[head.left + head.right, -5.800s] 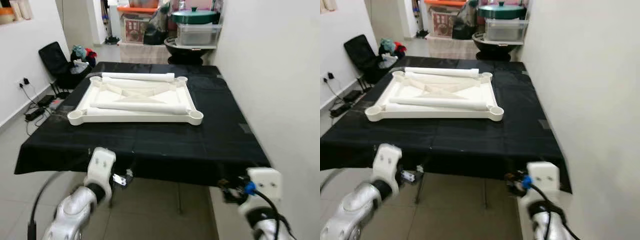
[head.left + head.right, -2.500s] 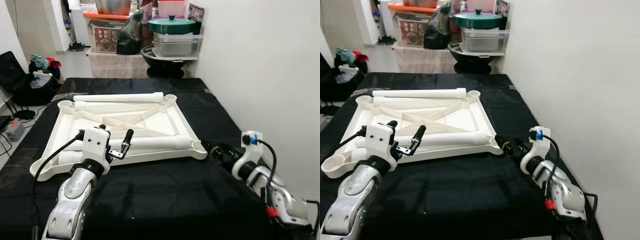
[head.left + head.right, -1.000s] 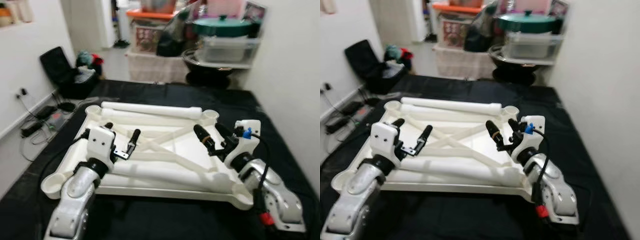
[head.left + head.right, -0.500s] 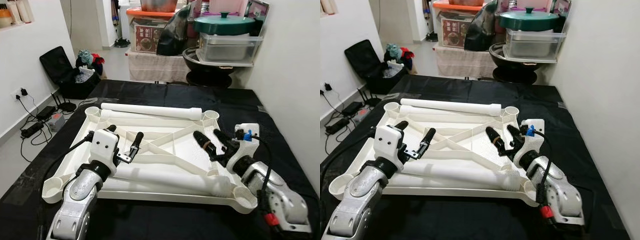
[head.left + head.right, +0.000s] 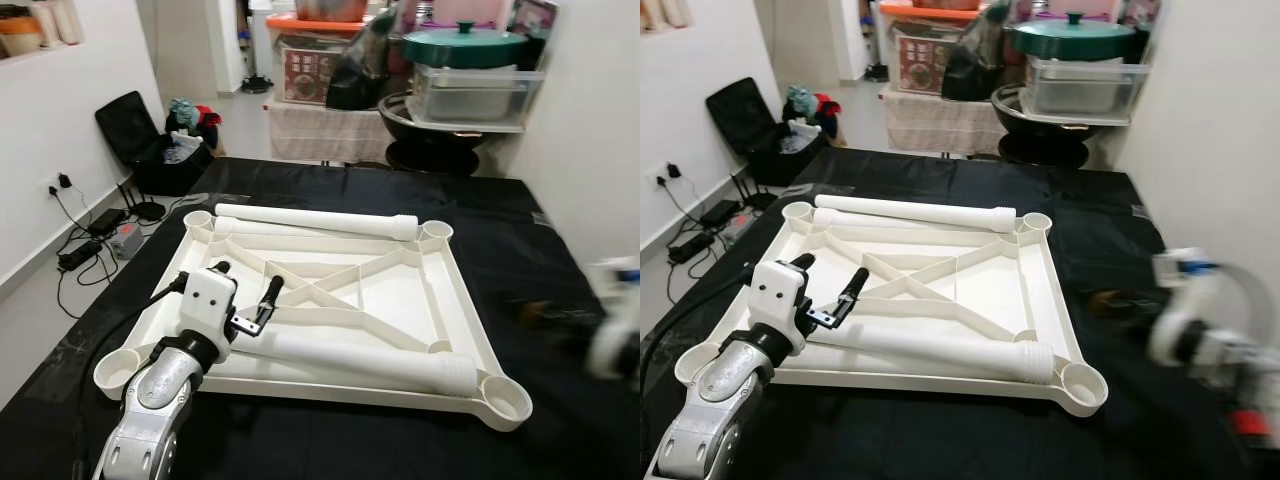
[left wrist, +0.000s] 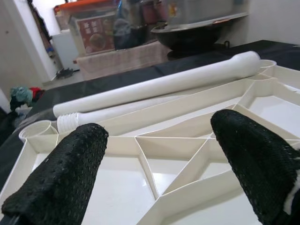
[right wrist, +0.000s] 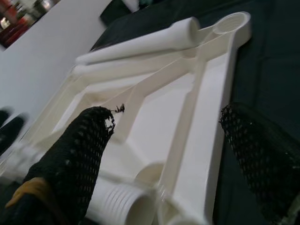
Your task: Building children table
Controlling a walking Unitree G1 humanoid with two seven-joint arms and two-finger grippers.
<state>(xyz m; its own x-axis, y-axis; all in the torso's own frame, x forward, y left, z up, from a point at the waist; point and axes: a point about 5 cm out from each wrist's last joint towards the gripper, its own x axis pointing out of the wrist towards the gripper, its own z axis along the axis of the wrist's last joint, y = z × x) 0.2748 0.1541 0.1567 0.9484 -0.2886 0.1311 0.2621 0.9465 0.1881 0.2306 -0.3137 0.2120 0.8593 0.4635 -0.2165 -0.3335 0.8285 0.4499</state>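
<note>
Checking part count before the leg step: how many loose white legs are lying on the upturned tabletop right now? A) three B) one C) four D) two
C: two legs lie along the far edge of the tabletop and two legs along the near edge; the left gripper hovers open over the near ones.

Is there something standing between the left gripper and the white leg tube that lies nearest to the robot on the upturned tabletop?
Nothing visible does. The left gripper, fingers open, hovers just above the near leg tube, which lies across the ribbed underside of the tabletop, with only open air between them.
</note>
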